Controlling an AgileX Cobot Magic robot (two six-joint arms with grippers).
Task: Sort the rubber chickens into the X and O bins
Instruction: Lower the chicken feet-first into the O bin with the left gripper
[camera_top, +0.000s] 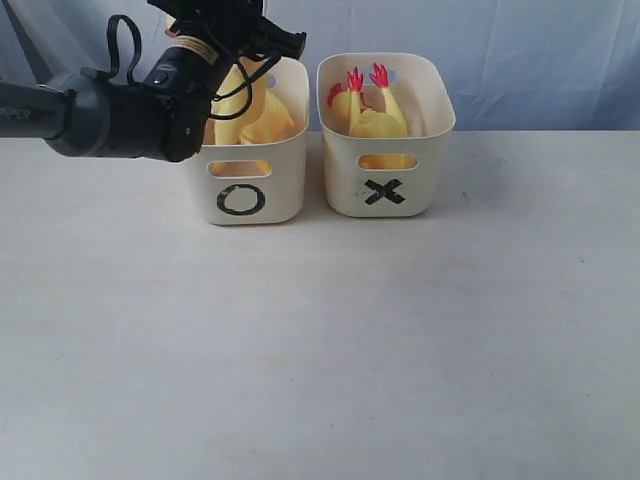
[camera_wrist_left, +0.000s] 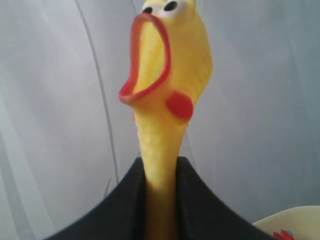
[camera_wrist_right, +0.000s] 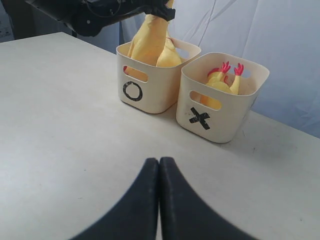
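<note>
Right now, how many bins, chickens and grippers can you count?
Cream plastic bins: 2, O bin and X bin.
Yellow rubber chickens: at least 2, held chicken in the left gripper, feet-up chicken in the X bin; more may be hidden.
Black grippers: 2, left and right gripper.
Total: at least 6.

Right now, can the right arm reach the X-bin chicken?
Probably yes. The X bin is open-topped, its chicken feet-up near the rim, and the left gripper is busy over the O bin. Right gripper jaws are shut.
</note>
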